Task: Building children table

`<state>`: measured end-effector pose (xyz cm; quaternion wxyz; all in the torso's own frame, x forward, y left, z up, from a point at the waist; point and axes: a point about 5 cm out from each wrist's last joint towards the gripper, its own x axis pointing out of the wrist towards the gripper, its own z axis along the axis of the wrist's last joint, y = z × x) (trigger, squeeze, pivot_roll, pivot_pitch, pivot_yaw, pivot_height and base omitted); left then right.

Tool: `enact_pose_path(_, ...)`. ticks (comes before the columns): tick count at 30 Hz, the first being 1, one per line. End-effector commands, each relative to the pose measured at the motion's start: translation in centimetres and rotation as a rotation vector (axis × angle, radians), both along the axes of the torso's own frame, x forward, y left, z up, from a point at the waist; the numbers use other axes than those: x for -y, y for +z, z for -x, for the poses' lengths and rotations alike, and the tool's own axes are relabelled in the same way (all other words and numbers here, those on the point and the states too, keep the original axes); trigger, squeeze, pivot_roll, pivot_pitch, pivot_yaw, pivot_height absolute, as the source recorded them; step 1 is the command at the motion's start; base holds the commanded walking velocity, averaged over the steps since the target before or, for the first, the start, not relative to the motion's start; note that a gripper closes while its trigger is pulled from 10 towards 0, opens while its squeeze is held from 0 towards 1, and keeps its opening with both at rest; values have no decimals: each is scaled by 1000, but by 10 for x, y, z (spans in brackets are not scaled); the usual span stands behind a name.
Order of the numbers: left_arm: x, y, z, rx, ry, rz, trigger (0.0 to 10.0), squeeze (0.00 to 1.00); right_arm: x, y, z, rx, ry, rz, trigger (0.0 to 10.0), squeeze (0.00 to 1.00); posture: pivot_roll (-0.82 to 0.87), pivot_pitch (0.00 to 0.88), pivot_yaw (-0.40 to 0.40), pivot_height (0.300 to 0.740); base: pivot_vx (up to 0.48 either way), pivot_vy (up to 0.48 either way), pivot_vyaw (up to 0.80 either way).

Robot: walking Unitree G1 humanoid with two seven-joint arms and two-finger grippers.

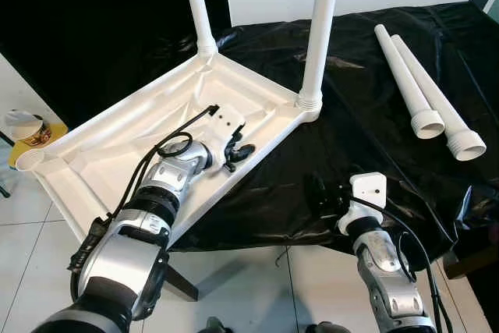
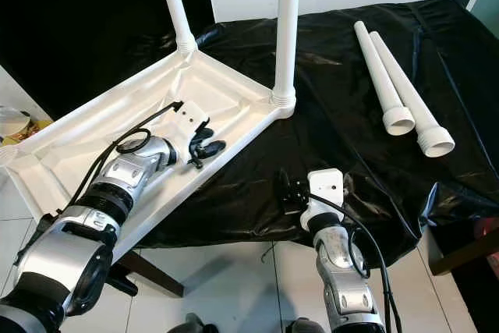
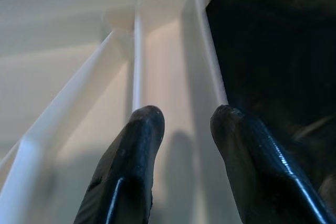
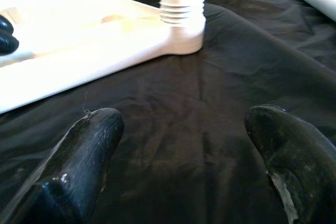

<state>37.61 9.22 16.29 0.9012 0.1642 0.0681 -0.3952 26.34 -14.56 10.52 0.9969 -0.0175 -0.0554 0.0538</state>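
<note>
Upturned white tabletop (image 1: 117,142) lies across left of frame on the black-covered table (image 1: 366,99), its near-left part overhanging the table's edge. Two legs (image 1: 321,29) fitted at the far corners; two loose legs (image 1: 425,91) lie upper right, touching side by side. Judged half done: two near corners left.

Left claw (image 1: 236,154) inside the tabletop near its rim, fingers narrowly apart, holding nothing. Right claw (image 4: 184,145) spread wide, empty, over bare black cover at lower centre. Open cloth between it and the loose legs; table's front edge close.
</note>
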Motion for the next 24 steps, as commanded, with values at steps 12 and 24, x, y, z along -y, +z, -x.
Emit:
enact_pose_path(12, -44, 41, 6, 152, -48, 63, 10000, 0, -11, -3, -6, -7, 22, 22, 10000, 0, -43, 56, 87, 740, 0, 0, 0)
enact_pose_path(24, -138, 33, 26, 112, 116, -198, 10000, 0, -25, 12, -30, -6, 75, 10, 10000, 0, -18, 74, 61, 740, 0, 0, 0)
